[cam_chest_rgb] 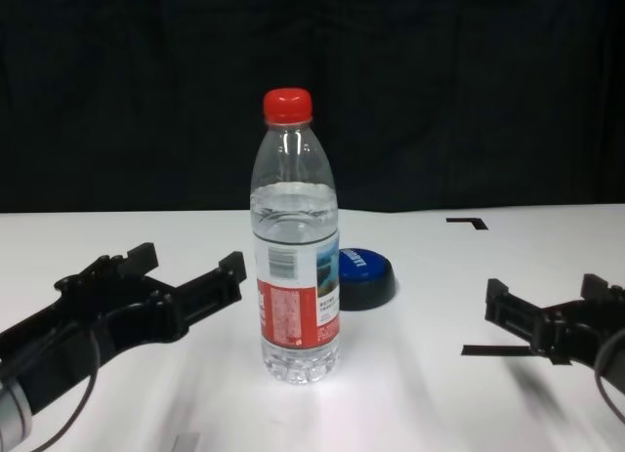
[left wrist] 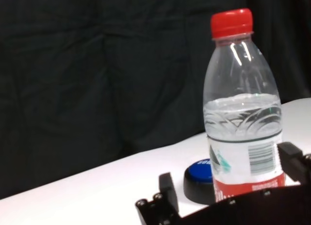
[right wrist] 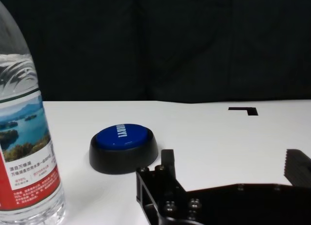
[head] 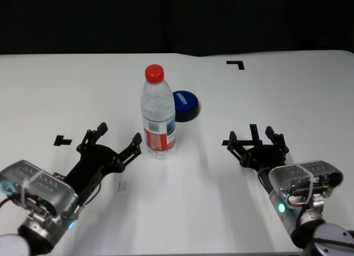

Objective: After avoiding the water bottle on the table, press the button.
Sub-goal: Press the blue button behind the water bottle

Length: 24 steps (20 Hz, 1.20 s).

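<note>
Left gripper moving slowly, left of the bottle (head: pixel 159 113), right gripper still; right gripper (head: pixel 255 141) and left gripper (head: pixel 109 139) both spread.

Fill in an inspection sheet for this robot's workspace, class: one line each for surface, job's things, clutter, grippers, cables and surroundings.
Surface: white table with small black tape marks.
Job's things: water bottle upright, red cap on, partly filled; blue button just behind it, toward the robot's right.
Clutter: nothing seen.
Grippers: left gripper open, low over the table on the bottle's left; right gripper open, on the bottle's right, with a clear line to the button in the right wrist view.
Cables: thin wires and white ties on both wrists.
Surroundings: black curtain behind the table.
</note>
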Tool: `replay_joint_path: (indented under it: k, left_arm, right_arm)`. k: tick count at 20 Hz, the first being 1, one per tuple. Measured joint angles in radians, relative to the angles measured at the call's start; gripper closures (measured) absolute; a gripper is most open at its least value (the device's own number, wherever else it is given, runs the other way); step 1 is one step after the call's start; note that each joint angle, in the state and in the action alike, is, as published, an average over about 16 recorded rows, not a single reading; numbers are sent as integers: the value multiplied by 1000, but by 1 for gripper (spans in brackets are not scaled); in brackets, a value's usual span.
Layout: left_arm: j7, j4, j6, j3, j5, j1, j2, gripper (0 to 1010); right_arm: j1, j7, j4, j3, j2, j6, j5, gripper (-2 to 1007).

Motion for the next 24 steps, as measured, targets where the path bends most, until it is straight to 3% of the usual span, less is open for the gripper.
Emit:
replay_joint_path:
  k: [24]
  left_arm:
    - [-23,82,-4,39,-19,-84,2,7]
  right_arm:
    - [0,0,0,0,0,0,0,2]
